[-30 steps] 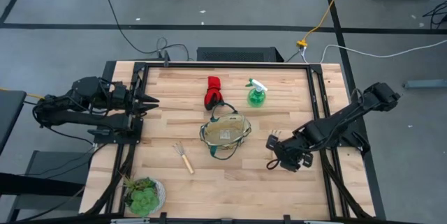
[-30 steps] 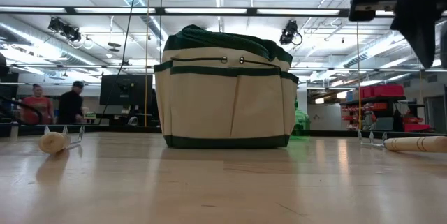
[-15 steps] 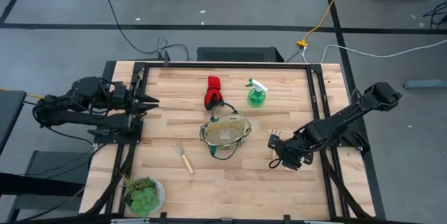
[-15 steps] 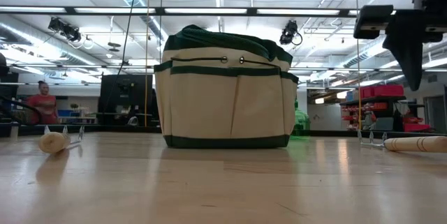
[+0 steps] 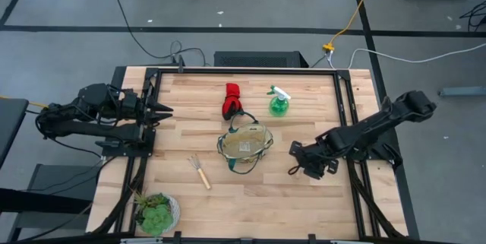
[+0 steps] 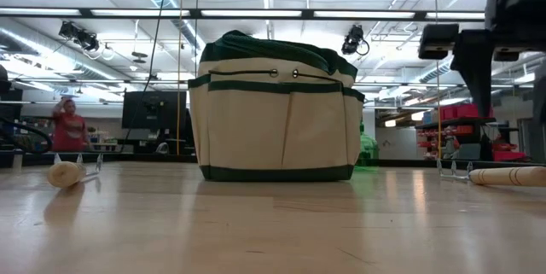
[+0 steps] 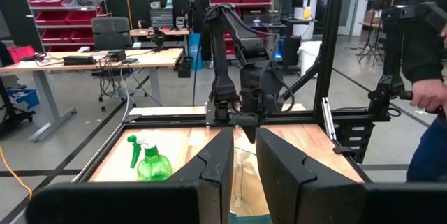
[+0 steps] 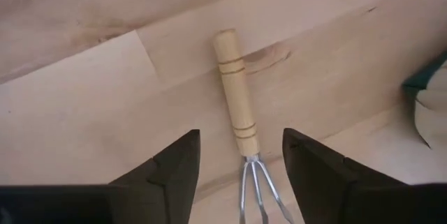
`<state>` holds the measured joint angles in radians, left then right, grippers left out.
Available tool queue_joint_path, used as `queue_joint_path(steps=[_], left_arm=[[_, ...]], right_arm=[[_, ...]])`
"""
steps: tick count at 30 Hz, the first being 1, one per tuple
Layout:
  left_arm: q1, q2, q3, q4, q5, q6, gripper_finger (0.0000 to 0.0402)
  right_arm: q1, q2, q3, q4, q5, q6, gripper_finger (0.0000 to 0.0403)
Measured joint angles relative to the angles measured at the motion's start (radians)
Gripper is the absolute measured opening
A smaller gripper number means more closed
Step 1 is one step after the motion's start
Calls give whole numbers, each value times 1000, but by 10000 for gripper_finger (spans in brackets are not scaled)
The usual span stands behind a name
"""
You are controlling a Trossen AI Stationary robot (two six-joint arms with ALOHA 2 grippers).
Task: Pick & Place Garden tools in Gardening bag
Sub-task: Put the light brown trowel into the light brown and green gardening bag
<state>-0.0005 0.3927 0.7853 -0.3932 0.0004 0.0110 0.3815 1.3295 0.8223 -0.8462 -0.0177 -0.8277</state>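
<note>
Right gripper (image 8: 241, 165) open above a hand rake (image 8: 235, 98) at frame centre; left gripper (image 7: 243, 161) nearly closed, empty, parked at the counter (image 5: 228, 198) edge, frame left

Right claw (image 5: 295, 159) hangs low with fingers spread wide; left claw (image 5: 165, 110) waits, seemingly nearly closed.

Tan bag (image 6: 273, 116), green trim; possibly red gloves (image 5: 231, 99).

No readable text, label, brand, number or sign anywhere I look. Gardening bag (image 6: 275, 110) near table centre shows plain fabric, with an unreadable pale label inside. Spray bottle (image 7: 152, 165) toward table's far edge carries no legible label. Red bins (image 7: 59, 6) on room shelving behind table unmarked as far as visible.
</note>
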Motion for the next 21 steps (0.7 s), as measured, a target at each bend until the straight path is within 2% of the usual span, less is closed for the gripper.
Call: queue_joint_path(steps=[10, 21], left_arm=[[0, 0, 0, 0, 0, 0, 71], [0, 0, 0, 0, 0, 0, 71]], right_arm=[[-28, 89, 0, 42, -32, -134, 208], [-47, 182, 0, 75, -26, -160, 185]])
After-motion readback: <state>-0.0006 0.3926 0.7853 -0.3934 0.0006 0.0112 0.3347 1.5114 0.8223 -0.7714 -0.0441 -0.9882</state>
